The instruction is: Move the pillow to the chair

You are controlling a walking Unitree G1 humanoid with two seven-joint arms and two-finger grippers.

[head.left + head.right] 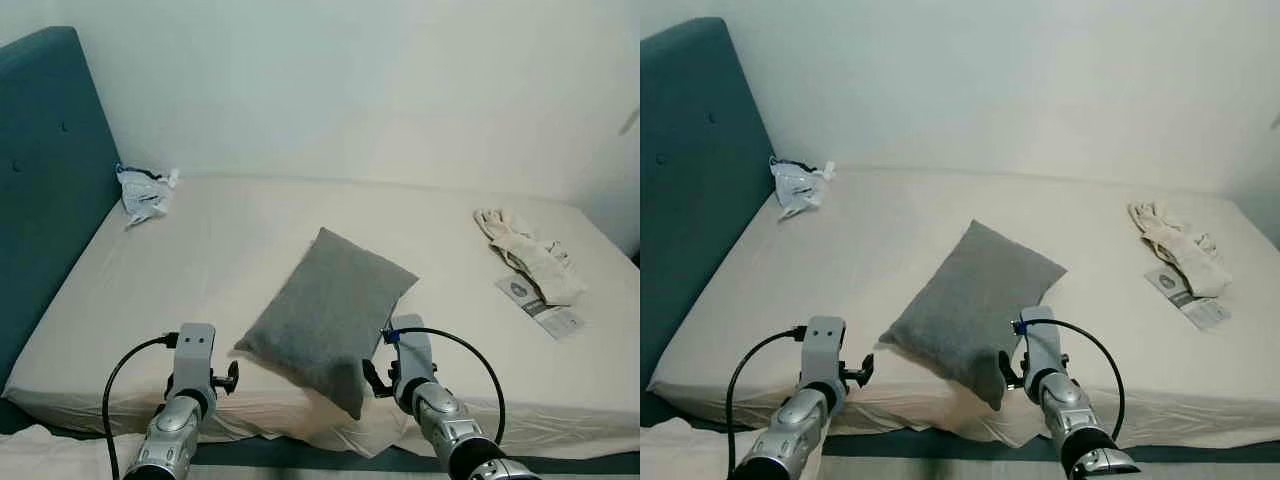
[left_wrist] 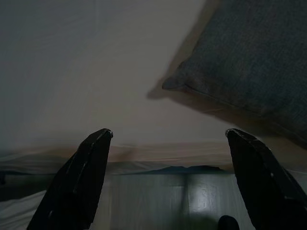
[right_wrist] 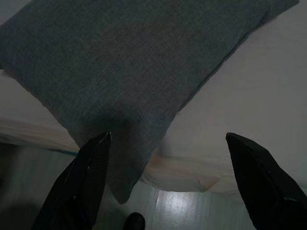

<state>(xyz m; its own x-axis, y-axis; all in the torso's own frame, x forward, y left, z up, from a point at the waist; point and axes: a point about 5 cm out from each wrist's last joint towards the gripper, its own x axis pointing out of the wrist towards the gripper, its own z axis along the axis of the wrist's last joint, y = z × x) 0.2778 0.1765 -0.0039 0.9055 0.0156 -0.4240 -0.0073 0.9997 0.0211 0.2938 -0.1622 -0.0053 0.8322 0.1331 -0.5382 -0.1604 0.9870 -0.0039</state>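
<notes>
A grey pillow [image 1: 328, 318] lies on the bed [image 1: 230, 250], turned diagonally, with its near corner hanging a little over the front edge of the mattress. The bed has a pale sheet and a dark teal headboard [image 1: 45, 160] on the robot's left side.

The right pincer [image 3: 168, 182] is released — its two black fingers [image 3: 79, 187] stand wide apart. It is just in front of the bed edge, and the overhanging corner of the pillow comes down near one finger, partly between the two. In the right wrist view the pillow does not seem to be pressed by any finger; whether it touches the finger I cannot tell.

The left pincer [image 2: 168, 182] is released too, its fingers [image 2: 76, 184] spread wide. It looks at the front edge of the bed, and the pillow's left corner is beside it, a bit further on the sheet and apart from the fingers.

In the head views both silver arms are low at the front, one at each side of the pillow's near end.

Further on the bed, a crumpled white plastic bag [image 1: 143, 192] lies near the headboard. On the far right side lie a light cloth [image 1: 528, 252] and a printed paper [image 1: 540, 306] just beside it.
</notes>
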